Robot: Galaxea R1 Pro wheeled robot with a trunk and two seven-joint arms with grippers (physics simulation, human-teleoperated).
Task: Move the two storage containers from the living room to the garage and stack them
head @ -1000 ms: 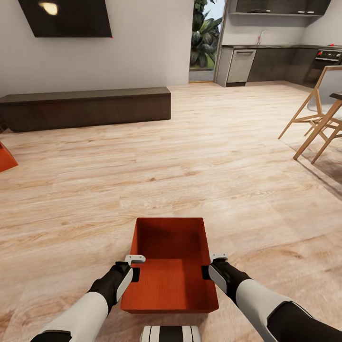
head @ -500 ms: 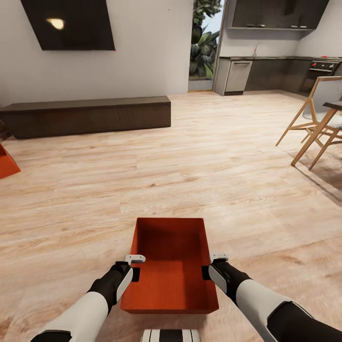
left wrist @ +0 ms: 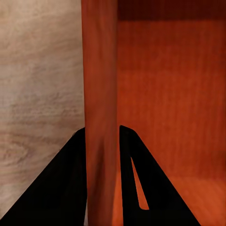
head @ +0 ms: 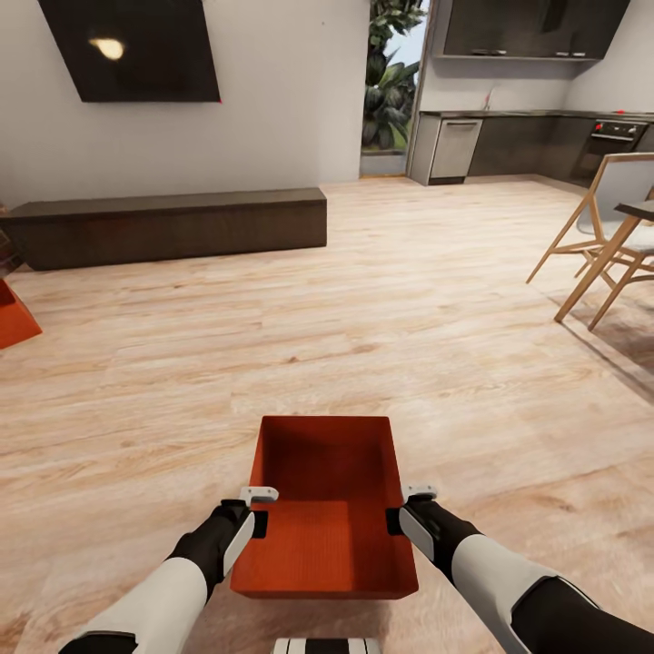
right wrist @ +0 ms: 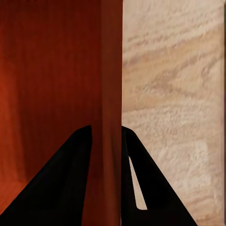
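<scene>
The left gripper is pinched shut on the left long wall of an orange-red storage container, one finger outside the wall and one inside. The left wrist view confirms it: two dark fingers press flat against either face of the thin upright wall. The right gripper mirrors this on the opposite long wall, likewise clamped, with its fingers straddling the wall in the right wrist view.

The container sits between the two forearms, directly in front of the robot, open top up and level. Its inside is bare. Whether it is lifted off the light wood plank flooring or resting on it cannot be told for certain.

It looks like a stiff, thin-walled bin — light when empty, matte and finely textured, so the pads should hold without much slip. The walls taper slightly, so a grip near the rim at mid-length, one on each side, seems the sound place to hold it; an uneven pull could tip it.

Beyond lies the living room: a long dark low bench against the wall, a black wall TV above it. The second storage container shows as an orange corner at the far left — well apart from the first.
</scene>
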